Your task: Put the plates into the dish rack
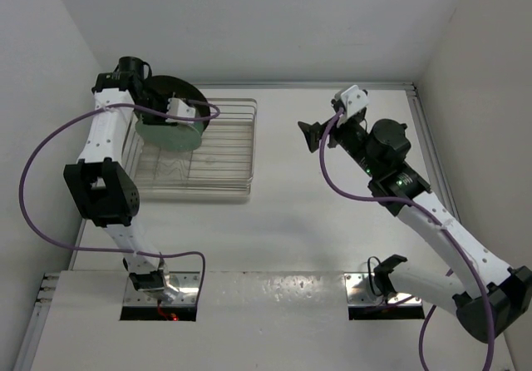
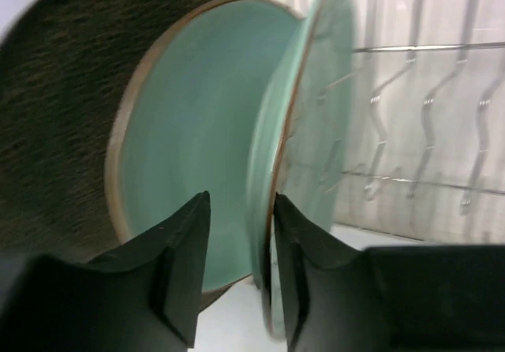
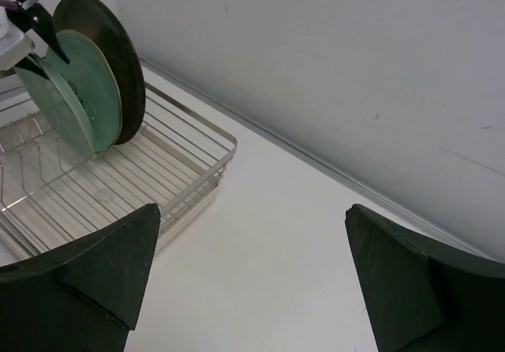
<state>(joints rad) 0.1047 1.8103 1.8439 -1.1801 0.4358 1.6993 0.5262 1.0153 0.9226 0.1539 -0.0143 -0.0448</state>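
Our left fingers sit a bit apart, straddling the rim of the nearest round mint-green plate, which stands upright in the silver wire dish rack. Behind it we see a second mint-green plate, then the glossy dark brown plate. Meanwhile our right fingers gape wide and empty over the white desk.

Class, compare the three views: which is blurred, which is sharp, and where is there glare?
Left wrist view: plates and rack smeared by blur. Right wrist view: the rack is crisp. Top view: even light, glare on the near ledge.
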